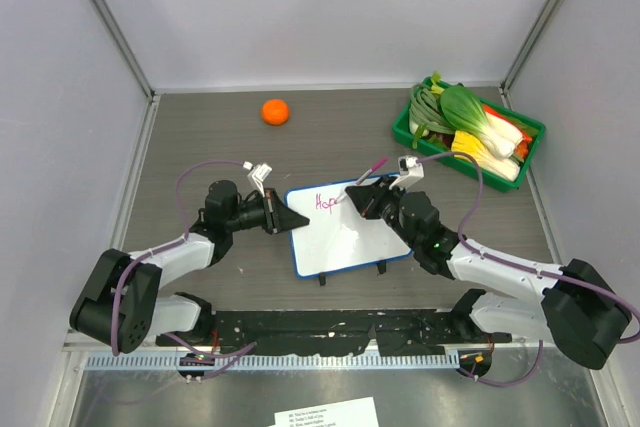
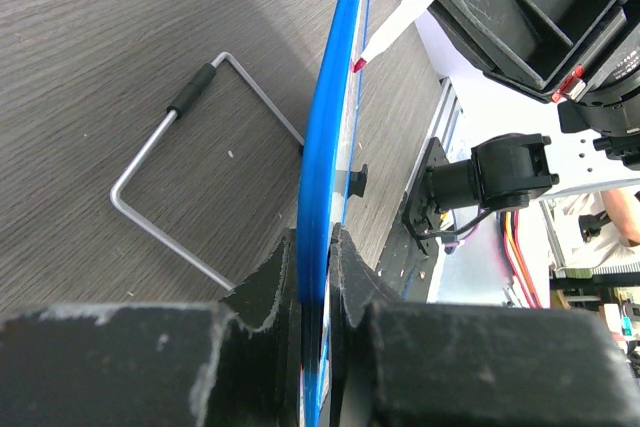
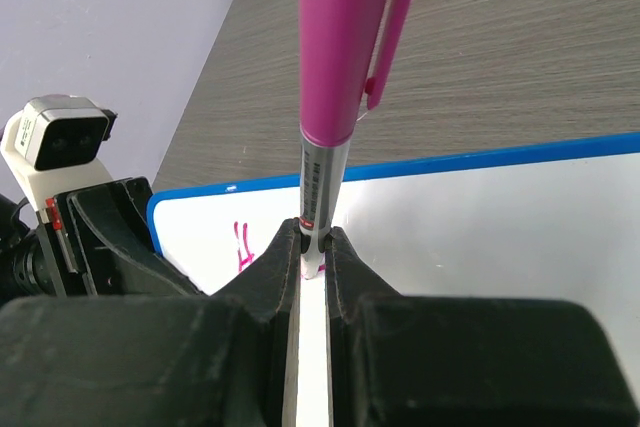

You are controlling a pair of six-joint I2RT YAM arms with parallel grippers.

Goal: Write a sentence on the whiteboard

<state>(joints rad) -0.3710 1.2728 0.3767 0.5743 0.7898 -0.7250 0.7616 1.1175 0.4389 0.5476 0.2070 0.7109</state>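
The whiteboard (image 1: pixel 350 242), white with a blue frame (image 2: pixel 325 137), stands tilted on the table between my arms. Pink writing reading "Hope" (image 1: pixel 325 201) sits at its upper left corner; in the right wrist view only the "H" (image 3: pixel 243 247) shows. My left gripper (image 1: pixel 297 222) (image 2: pixel 325 247) is shut on the board's left edge. My right gripper (image 1: pixel 352 197) (image 3: pixel 313 247) is shut on a pink marker (image 3: pixel 345 37), whose tip (image 2: pixel 360 63) is at the board just right of the writing.
An orange (image 1: pixel 275 111) lies at the back of the table. A green basket (image 1: pixel 402 127) of vegetables stands at the back right. The board's wire stand (image 2: pixel 200 177) rests on the table behind it. Walls close in left, right and back.
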